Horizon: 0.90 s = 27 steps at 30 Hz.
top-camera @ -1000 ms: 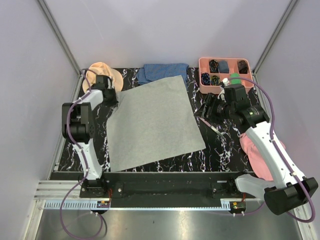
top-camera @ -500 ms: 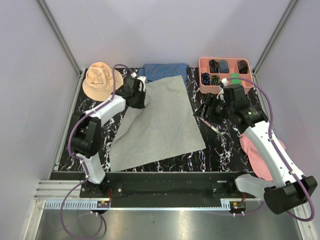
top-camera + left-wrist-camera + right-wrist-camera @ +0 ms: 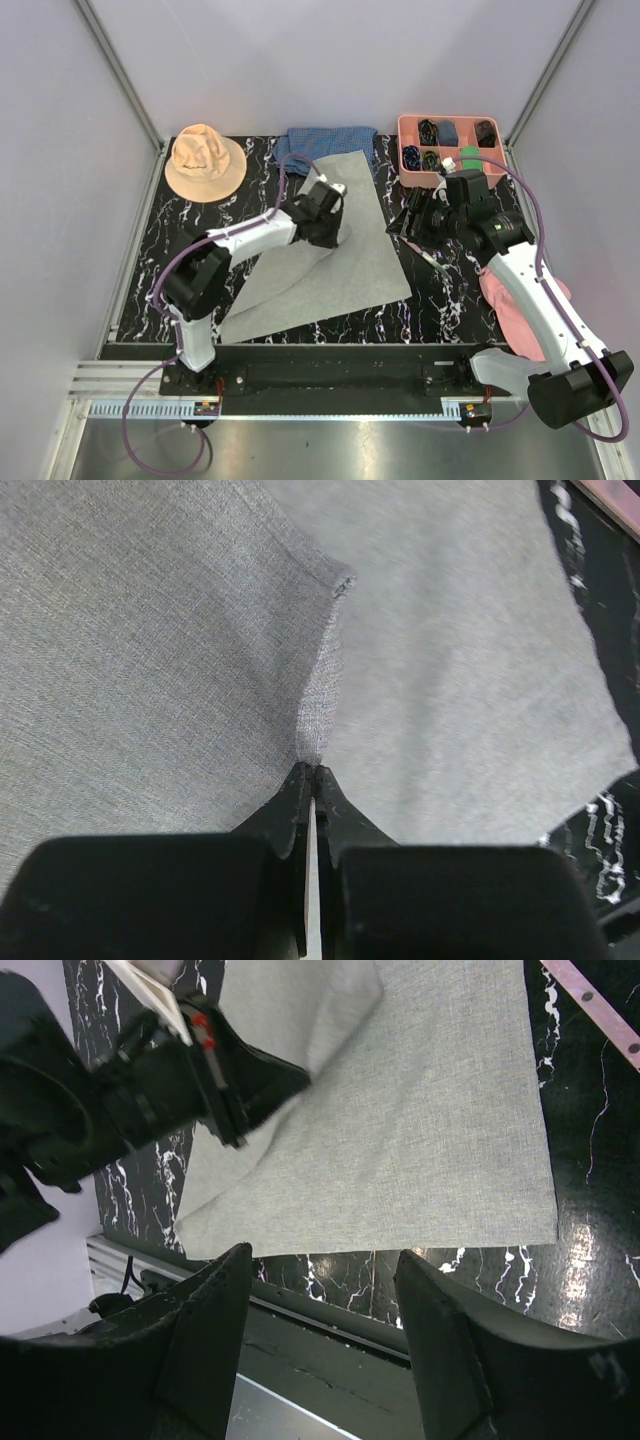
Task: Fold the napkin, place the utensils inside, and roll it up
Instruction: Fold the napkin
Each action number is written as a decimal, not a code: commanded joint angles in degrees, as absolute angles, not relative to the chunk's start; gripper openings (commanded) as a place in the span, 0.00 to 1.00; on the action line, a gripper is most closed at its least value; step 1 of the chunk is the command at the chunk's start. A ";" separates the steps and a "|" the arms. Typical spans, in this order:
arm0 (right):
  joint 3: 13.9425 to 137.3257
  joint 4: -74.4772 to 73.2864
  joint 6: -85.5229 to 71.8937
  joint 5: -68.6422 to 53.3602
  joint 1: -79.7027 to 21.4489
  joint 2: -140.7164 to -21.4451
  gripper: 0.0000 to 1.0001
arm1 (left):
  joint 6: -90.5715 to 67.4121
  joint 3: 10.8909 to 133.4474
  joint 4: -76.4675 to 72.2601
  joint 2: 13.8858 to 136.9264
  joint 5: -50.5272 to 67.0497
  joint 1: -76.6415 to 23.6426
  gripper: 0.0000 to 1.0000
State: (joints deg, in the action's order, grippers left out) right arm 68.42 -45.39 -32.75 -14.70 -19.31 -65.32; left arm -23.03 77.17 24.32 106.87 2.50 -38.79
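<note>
Left claw (image 3: 312, 772) moved right, napkin (image 3: 150, 660) corner pinched

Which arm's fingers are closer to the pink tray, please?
Right. The right fingers hover open just on the near side of the tray; the left fingers are farther left, pinching the napkin.

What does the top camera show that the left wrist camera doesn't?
Only the top view shows the orange bucket hat, the blue checked cloth, the pink compartment tray, a slender utensil, and the right gripper with its jaws open. Only the left wrist view shows the left gripper close up, with its jaws shut on a pinched ridge of cloth. Both views show the grey napkin and the black marble table.
</note>
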 commanded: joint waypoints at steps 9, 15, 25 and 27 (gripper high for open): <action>68.29 -43.51 -31.73 -17.31 -18.99 -63.72 0.68 | -32.08 79.98 16.79 110.47 1.85 -51.67 0.00; 68.03 -43.51 -31.82 -17.40 -18.98 -62.93 0.68 | -33.31 80.60 15.56 111.62 1.50 -54.31 0.00; 67.59 -43.51 -32.52 -18.02 -19.07 -62.14 0.68 | -34.02 81.30 13.80 113.20 2.11 -57.21 0.00; 67.67 -43.51 -32.52 -18.10 -18.98 -62.05 0.68 | -34.01 81.47 13.80 113.73 2.55 -57.65 0.00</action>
